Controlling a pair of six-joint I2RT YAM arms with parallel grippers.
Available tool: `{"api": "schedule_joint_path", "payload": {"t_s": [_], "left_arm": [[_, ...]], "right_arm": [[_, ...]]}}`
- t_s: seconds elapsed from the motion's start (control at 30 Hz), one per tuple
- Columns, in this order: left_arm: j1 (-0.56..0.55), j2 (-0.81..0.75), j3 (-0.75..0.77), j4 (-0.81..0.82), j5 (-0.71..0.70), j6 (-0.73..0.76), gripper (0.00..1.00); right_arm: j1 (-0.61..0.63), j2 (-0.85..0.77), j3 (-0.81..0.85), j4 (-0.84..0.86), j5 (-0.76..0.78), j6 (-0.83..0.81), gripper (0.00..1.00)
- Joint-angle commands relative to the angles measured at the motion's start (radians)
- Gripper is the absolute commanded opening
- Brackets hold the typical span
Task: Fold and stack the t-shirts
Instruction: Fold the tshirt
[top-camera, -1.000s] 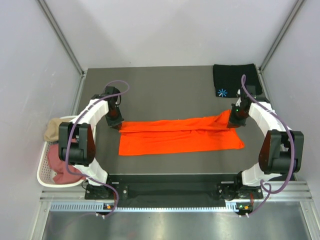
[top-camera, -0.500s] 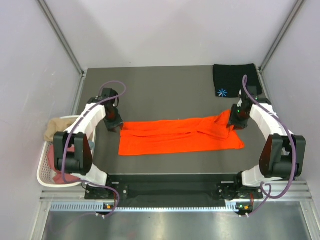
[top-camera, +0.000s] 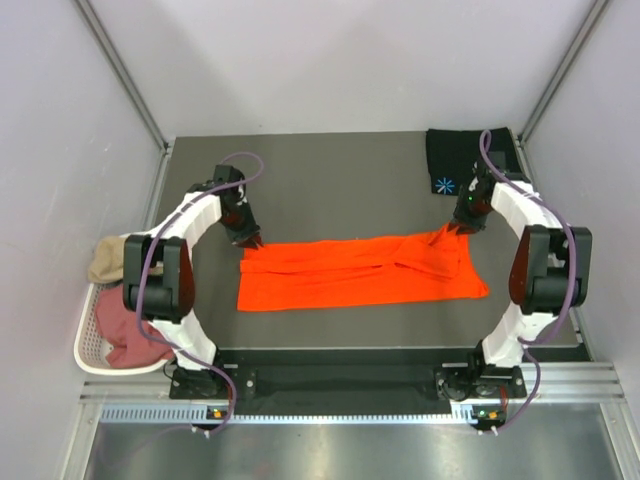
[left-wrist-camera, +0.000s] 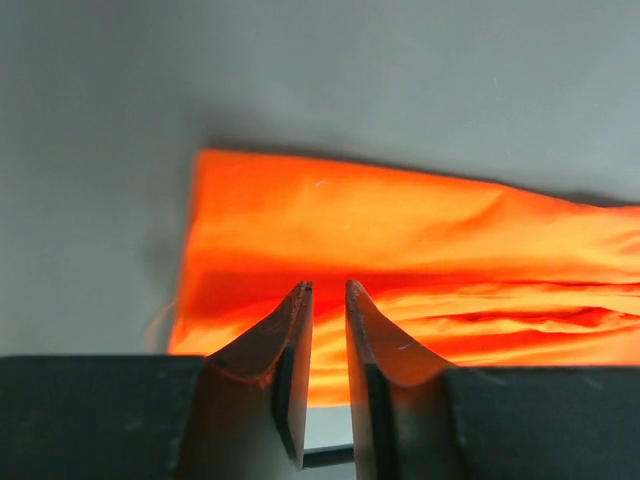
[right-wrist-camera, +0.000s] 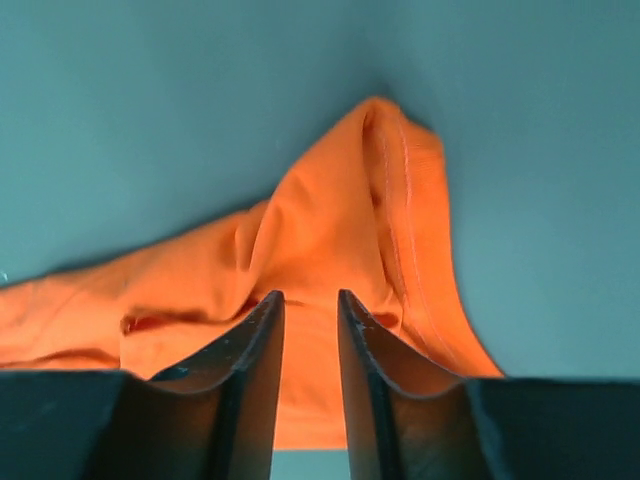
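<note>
At the far corners of the orange t-shirt (top-camera: 360, 272), left gripper (left-wrist-camera: 328, 300) and right gripper (right-wrist-camera: 311, 300) hover, jaws slightly parted, gripping nothing.

We see a dark grey matte desk (top-camera: 330, 170) enclosed by plain pale lilac walls (top-camera: 340, 60) at the back and on both sides. Slim metal posts (top-camera: 122, 75) slant up from its far corners. A ribbed aluminium rail (top-camera: 330, 412) runs along the near edge, with a brushed steel floor (top-camera: 330, 455) beyond it. The light is soft and even.
</note>
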Motion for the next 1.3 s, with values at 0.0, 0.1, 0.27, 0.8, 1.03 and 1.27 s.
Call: {"api": "schedule_joint_path", "payload": {"t_s": [0.0,0.1,0.27,0.8,1.03,1.27], "left_arm": [[-0.002,0.061,0.028,0.061,0.124,-0.036,0.23],[-0.001,0.107,0.022,0.052,0.106,-0.064,0.22],[0.010,0.193,0.037,0.021,0.057,-0.082,0.19],[0.085,0.402,0.246,-0.019,-0.072,-0.047,0.17],[0.067,0.237,0.262,-0.051,-0.071,-0.003,0.30],[0.009,0.056,0.153,-0.054,-0.065,-0.001,0.31]], "right_arm": [[-0.030,0.051,0.071,0.037,-0.010,0.026,0.27],[-0.048,0.097,0.078,0.051,-0.007,0.031,0.25],[-0.074,0.185,0.098,0.083,-0.004,0.046,0.22],[-0.106,0.311,0.226,0.043,0.070,0.037,0.25],[-0.071,0.173,0.244,-0.040,0.101,-0.014,0.39],[0.071,0.082,0.264,-0.096,0.102,-0.034,0.56]]}}
